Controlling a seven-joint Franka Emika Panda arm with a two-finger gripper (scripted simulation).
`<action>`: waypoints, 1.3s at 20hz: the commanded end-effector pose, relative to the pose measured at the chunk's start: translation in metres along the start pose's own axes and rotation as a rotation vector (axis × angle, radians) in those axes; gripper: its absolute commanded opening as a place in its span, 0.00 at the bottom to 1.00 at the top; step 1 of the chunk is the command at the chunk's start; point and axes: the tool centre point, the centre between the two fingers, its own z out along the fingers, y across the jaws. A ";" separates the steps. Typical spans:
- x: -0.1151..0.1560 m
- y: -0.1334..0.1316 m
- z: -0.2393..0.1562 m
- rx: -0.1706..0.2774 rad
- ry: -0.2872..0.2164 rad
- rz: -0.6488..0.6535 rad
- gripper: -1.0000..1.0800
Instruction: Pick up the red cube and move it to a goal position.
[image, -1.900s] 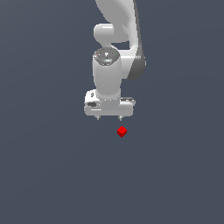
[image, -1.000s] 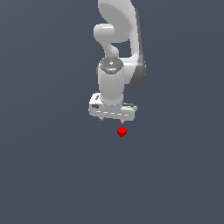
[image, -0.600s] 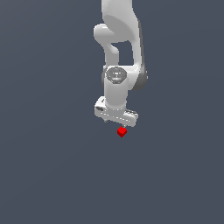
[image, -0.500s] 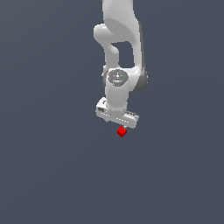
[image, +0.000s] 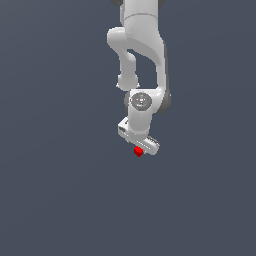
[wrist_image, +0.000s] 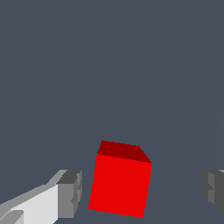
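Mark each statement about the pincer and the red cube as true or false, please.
1. The red cube lies between the two fingertips of the pincer. True.
2. The fingertips are pressed against the cube. False: a gap shows on each side in the wrist view.
3. The cube bears a printed letter. False: its faces are plain red.
4. In the exterior view the pincer partly covers the cube. True.
5. A second cube is in view. False: only one cube is seen.
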 end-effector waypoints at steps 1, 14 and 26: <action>-0.002 -0.004 0.010 0.000 0.000 0.050 0.96; -0.007 -0.014 0.033 -0.001 -0.001 0.161 0.96; -0.007 -0.014 0.033 -0.001 -0.001 0.160 0.00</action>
